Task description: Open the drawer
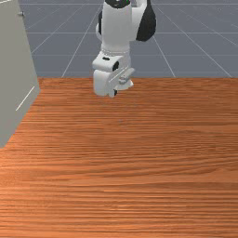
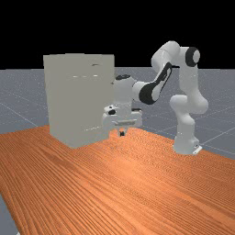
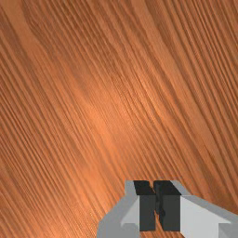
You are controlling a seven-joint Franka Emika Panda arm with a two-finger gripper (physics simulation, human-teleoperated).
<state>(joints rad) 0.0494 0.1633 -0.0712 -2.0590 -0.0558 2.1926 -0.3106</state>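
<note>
In the far view my gripper (image 2: 122, 134) points down above the table, just right of the cabinet's lower part. The tall grey-beige cabinet (image 2: 69, 101) has thin pale lines high and low on its right-hand face; which one borders the drawer I cannot tell. At the front view's left edge, the cabinet (image 1: 14, 69) carries a small knob-like piece (image 1: 21, 14) high up and a pale slanting line near its bottom. The wrist view has the gripper (image 3: 156, 204) with its two dark fingertips close together, nothing visible held between them.
The wooden table (image 1: 139, 162) extends beneath the hand and around the cabinet's base. At the far view's right stands the arm's base (image 2: 185, 144), with the arm reaching across toward the cabinet.
</note>
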